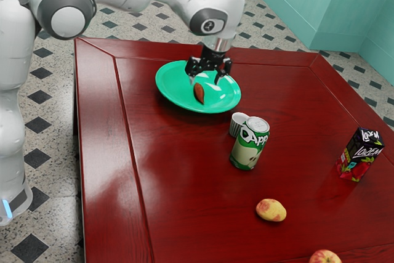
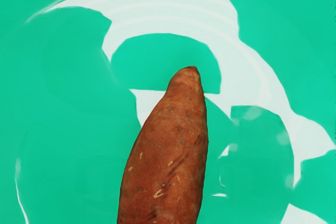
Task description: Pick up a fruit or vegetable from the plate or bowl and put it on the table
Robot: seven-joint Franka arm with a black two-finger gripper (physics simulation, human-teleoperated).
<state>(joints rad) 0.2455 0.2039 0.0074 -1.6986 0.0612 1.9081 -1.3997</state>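
Observation:
In the exterior view my gripper [image 1: 204,80] hangs low over the green plate [image 1: 173,95], its two fingers spread apart with nothing between them. A brown sweet potato [image 1: 199,93] lies on that plate, just below the fingertips. In the wrist view the sweet potato [image 2: 169,156] stretches from the lower edge to a narrow tip near the middle, with the plate [image 2: 58,129] and its bright reflections all around it.
Beside the plate on the red table [image 1: 191,195] stand a small white ribbed cup [image 1: 236,125] and a green can [image 1: 250,144]. Toward the exterior view's right is a black juice box [image 1: 360,154]. Two fruits [image 1: 271,210] [image 1: 324,257] lie at the front.

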